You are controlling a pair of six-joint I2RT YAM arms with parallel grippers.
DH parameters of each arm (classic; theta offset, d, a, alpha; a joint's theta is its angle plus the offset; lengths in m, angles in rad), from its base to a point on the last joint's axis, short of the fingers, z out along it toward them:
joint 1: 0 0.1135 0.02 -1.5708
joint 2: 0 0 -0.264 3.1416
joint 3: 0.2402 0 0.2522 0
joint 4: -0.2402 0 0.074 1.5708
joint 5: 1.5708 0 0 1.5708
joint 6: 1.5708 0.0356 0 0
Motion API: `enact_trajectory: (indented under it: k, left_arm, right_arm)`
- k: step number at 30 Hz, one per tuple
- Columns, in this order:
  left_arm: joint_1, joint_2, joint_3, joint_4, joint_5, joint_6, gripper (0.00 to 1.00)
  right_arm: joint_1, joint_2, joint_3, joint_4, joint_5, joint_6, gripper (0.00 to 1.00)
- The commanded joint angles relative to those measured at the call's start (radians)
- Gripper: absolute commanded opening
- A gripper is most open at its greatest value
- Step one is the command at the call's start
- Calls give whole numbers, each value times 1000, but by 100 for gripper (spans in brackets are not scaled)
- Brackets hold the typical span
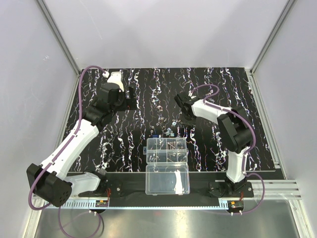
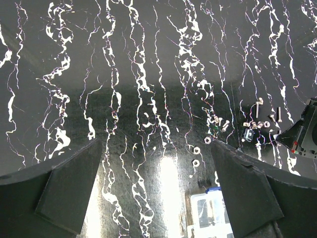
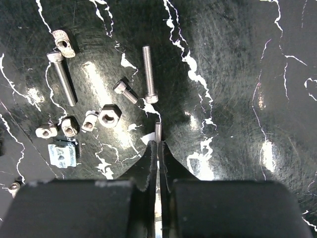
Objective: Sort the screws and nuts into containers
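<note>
Right gripper [image 3: 157,146]: pinched shut on one screw [image 3: 158,130], its end poking past the fingertips, down at the mat [image 3: 237,74].
Left gripper [image 2: 158,193]: spread wide, holding nothing, well apart from the parts.
Risk: probable slip or swivel of the slim screw in so narrow a pinch on the lift, falling short of the containers [image 1: 167,150].
Loose screws [image 3: 148,74]: three on the mat, plus the one held.
Nuts [image 3: 109,115]: four clustered just beside the jaws; two more small pieces at the frame edges, kind unclear.
Box: one, between the arms.

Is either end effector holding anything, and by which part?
The right end effector pinches a screw along its shank, one end poking out in front. The left end effector is open, empty.
</note>
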Motion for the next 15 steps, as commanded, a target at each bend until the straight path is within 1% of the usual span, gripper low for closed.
enact_trajectory:
  k: [1, 5, 6, 8, 9, 13, 14, 15]
  left_arm:
    - [-4, -28, 39, 20, -24, 14, 99]
    - [-4, -30, 41, 20, -28, 16, 99]
    - [-4, -33, 41, 18, -31, 16, 99]
    - [-4, -34, 42, 17, -33, 16, 99]
    - [-4, -36, 42, 18, -28, 14, 99]
    - [-4, -39, 41, 20, -11, 8, 99]
    - [-5, -39, 41, 20, -7, 7, 99]
    - [-5, -42, 41, 21, -5, 5, 99]
  right_arm:
    - [4, 0, -43, -50, 40, -4, 0]
    - [4, -80, -51, -42, 45, -28, 0]
    - [4, -138, -50, -38, 31, -42, 0]
    - [4, -207, -54, -9, -10, -100, 0]
    - [4, -273, -62, 23, -73, -125, 0]
    - [62, -387, -76, 23, -98, -194, 0]
    - [110, -402, -92, 22, -93, -199, 0]
    - [131, -428, -105, 30, -115, -203, 0]
